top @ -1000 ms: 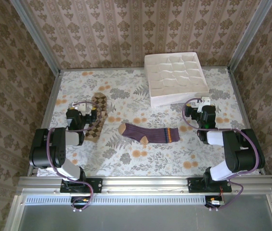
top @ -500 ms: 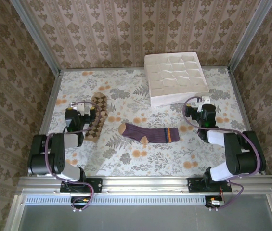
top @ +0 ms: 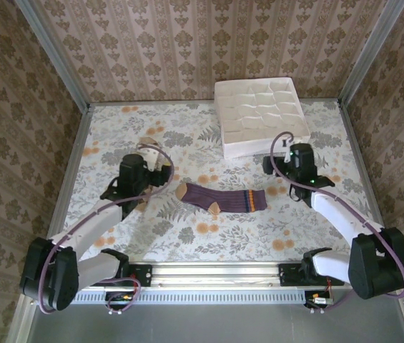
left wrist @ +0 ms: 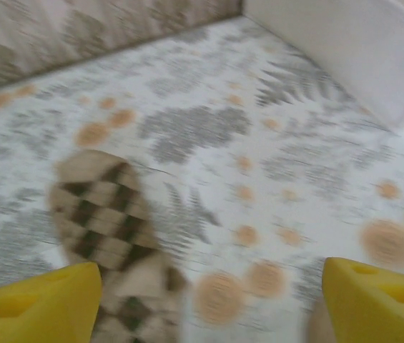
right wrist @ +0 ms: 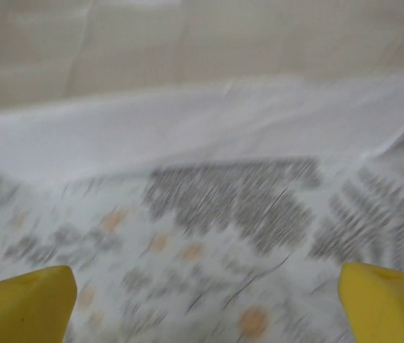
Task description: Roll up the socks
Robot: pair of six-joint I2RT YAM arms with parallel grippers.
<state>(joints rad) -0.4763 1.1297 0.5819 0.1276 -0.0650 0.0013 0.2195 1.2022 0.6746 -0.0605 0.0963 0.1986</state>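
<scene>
Swinging inward, the left end effector (left wrist: 209,296) now hangs open over the argyle sock (left wrist: 105,221) at nine o'clock, the right end effector (right wrist: 205,296) open near the box (top: 259,148) at one o'clock, purple sock (top: 223,199) centred on the surface (top: 209,243); a skewed pinch could drag the argyle sock crooked.

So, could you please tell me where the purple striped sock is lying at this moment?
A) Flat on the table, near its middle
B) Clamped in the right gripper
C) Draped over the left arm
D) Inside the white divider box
A: the purple striped sock lies stretched out flat on the table, well apart from the white divider box and with nothing holding it.
</scene>
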